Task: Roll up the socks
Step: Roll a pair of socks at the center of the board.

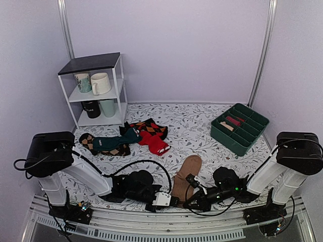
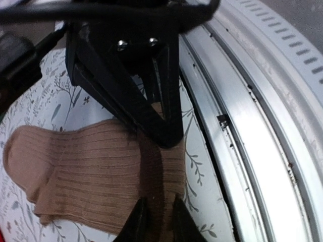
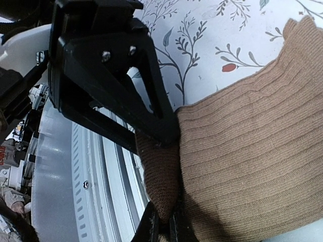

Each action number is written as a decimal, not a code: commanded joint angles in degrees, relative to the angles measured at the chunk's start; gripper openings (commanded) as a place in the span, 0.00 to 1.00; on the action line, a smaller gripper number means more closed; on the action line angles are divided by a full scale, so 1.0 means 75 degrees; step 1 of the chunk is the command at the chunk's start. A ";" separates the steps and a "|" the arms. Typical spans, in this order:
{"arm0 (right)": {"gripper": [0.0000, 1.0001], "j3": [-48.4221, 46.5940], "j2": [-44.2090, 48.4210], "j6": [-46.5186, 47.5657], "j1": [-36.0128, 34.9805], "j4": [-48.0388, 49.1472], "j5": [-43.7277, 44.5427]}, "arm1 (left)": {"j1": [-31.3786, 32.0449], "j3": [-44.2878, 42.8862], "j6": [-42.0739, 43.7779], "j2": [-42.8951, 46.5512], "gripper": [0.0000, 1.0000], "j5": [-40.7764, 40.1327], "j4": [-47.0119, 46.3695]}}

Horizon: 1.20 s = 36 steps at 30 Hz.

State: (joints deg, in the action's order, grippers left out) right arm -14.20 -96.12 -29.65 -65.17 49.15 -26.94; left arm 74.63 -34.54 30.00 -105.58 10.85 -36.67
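Note:
The tan-brown socks (image 1: 186,174) lie stacked on the floral tablecloth near the table's front edge, toe end pointing away. My left gripper (image 1: 170,200) and right gripper (image 1: 189,201) meet at the socks' near end, left and right of it. In the left wrist view the left gripper (image 2: 159,184) is closing on a raised fold of the ribbed socks (image 2: 75,171). In the right wrist view the right gripper (image 3: 162,184) is shut on a bunched corner of the socks (image 3: 252,166). The pale label is hidden.
A red sock (image 1: 155,144) and dark teal and argyle socks (image 1: 112,143) lie at mid left. A green compartment bin (image 1: 252,132) stands at back right. A white shelf (image 1: 92,64) with mugs stands at back left. The metal rail (image 1: 166,220) runs just beneath both grippers.

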 commanded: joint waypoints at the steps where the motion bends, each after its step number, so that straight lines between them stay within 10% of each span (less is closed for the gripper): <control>1: 0.02 0.0115 -0.0424 -0.0075 -0.0029 -0.1188 -0.0118 | 0.0098 -0.0245 -0.0068 -0.0200 0.03 -0.0132 0.0383; 8: 0.17 0.0004 -0.0072 0.0133 -0.0023 -0.1372 0.0209 | -0.0071 -0.0605 -0.1141 0.0037 0.00 0.0442 0.1501; 17: 0.52 0.0792 0.2963 0.2929 -0.0505 -0.0909 0.4017 | -0.0696 -0.1148 -0.3164 -0.0559 0.00 0.2187 0.3164; 23: 0.53 0.0518 0.2503 0.4707 -0.1523 -0.0926 0.4600 | -0.1117 -0.1264 -0.3617 -0.0828 0.00 0.2877 0.3374; 36: 0.52 -0.0271 0.0999 0.4414 -0.2868 -0.1752 0.5857 | -0.1339 -0.1289 -0.3696 -0.1213 0.00 0.3254 0.3378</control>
State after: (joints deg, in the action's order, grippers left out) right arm -15.57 -88.09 4.34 -85.45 38.04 13.23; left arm 64.95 -45.93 2.74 -111.04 37.19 -20.25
